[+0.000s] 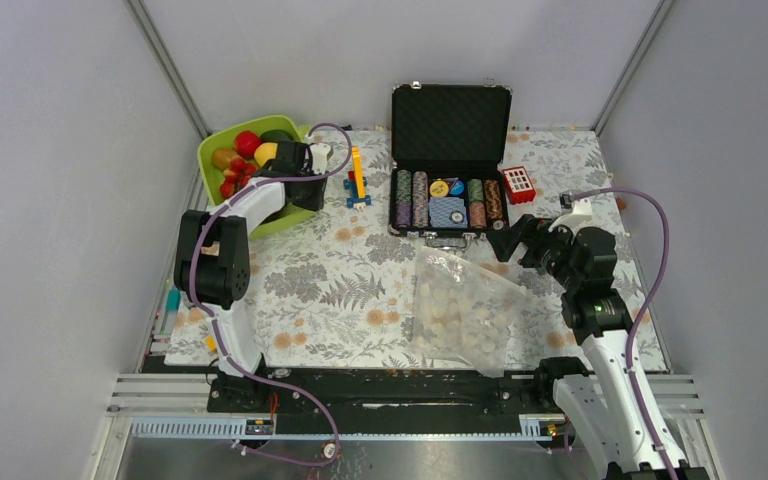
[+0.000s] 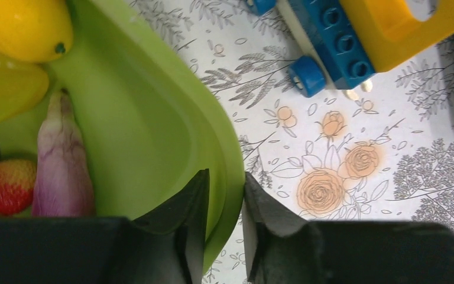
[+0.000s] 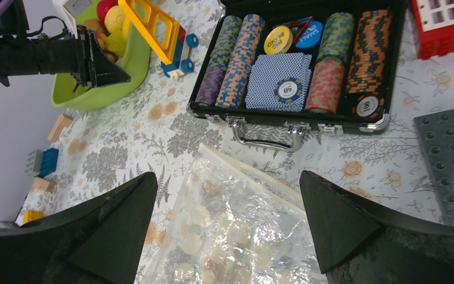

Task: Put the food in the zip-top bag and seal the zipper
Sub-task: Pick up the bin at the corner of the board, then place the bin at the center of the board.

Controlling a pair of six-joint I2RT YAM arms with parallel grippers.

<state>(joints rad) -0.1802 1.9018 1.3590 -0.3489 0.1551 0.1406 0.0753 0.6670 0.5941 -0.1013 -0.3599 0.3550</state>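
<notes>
Toy food [image 1: 247,146] in green tray [image 2: 153,118], left hand [image 2: 224,198] apparently pinching rim, right hand [image 3: 227,177] wide

Your left gripper [image 2: 224,184] is reaching out at eleven o'clock, pinching the tray [image 2: 153,112] rim; your right gripper [image 3: 227,177] is hovering wide open at one o'clock.

Picture edges cut off the zip-top bag [image 3: 236,236] and the green tray [image 2: 153,118].
</notes>
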